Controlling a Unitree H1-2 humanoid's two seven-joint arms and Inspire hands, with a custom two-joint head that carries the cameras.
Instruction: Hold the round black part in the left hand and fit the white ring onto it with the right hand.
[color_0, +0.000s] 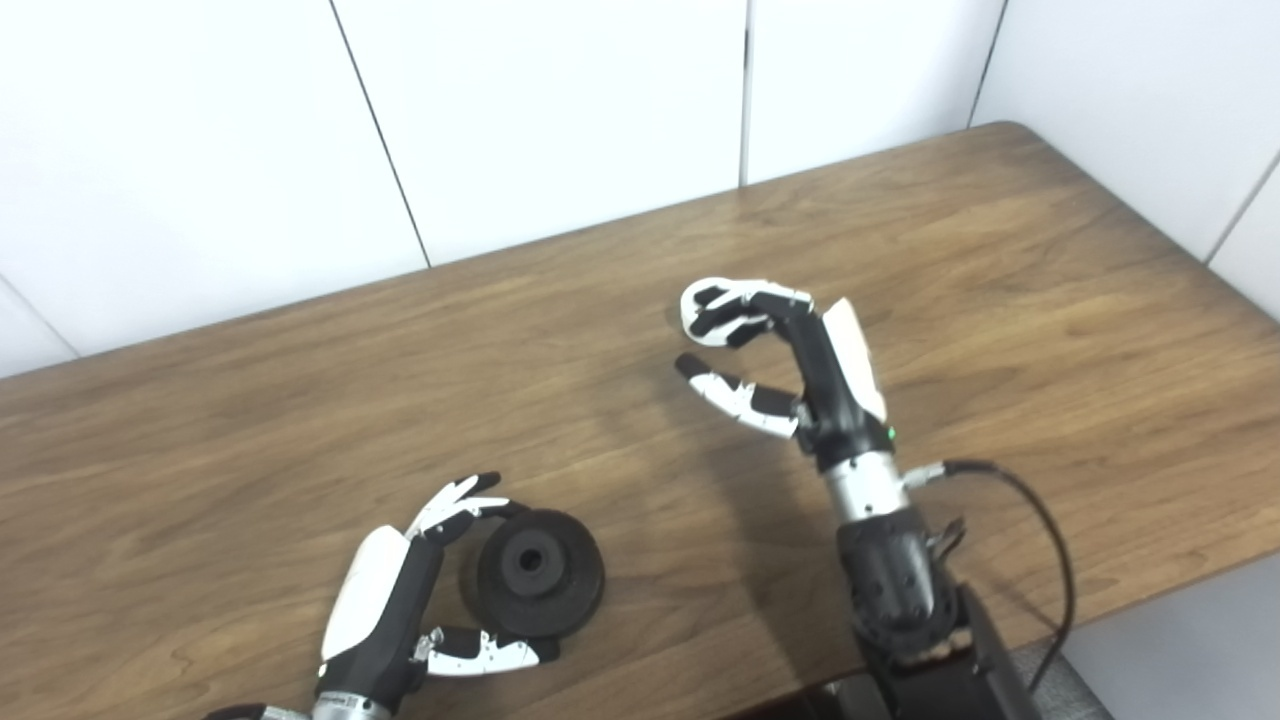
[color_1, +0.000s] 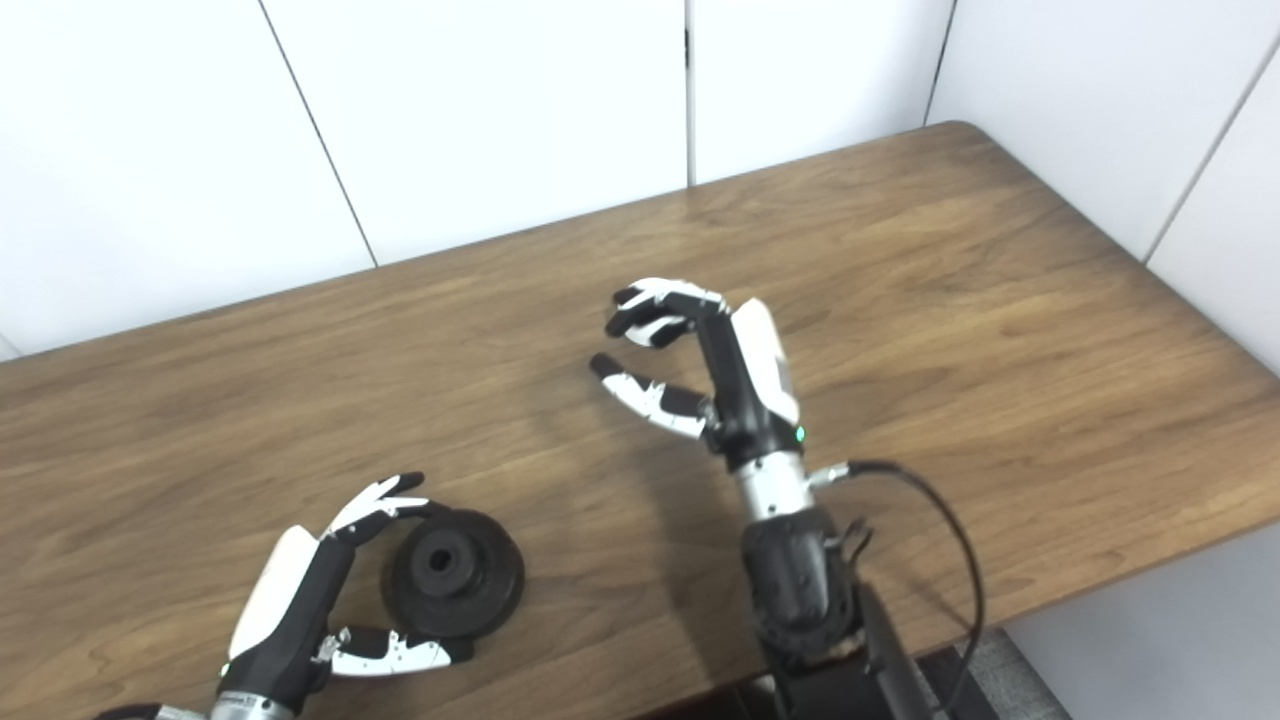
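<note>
The round black part (color_0: 538, 572), a thick disc with a centre hole, rests on the wooden table (color_0: 1000, 260) at the near left. My left hand (color_0: 400, 600) wraps it, with fingers (color_0: 462, 500) on its far edge and the thumb against its near edge. My right hand (color_0: 790, 370) hovers over the middle of the table, fingers curled down and thumb held apart below them. A white rounded shape, seemingly the white ring (color_0: 690, 312), shows at those fingertips. It blends with the white finger shells, so I cannot tell whether the fingers touch it.
White wall panels (color_0: 560, 120) stand close behind the table's far edge. The table's rounded right corner (color_0: 1010, 128) and near right edge are in view. A black cable (color_0: 1040, 520) loops off the right wrist.
</note>
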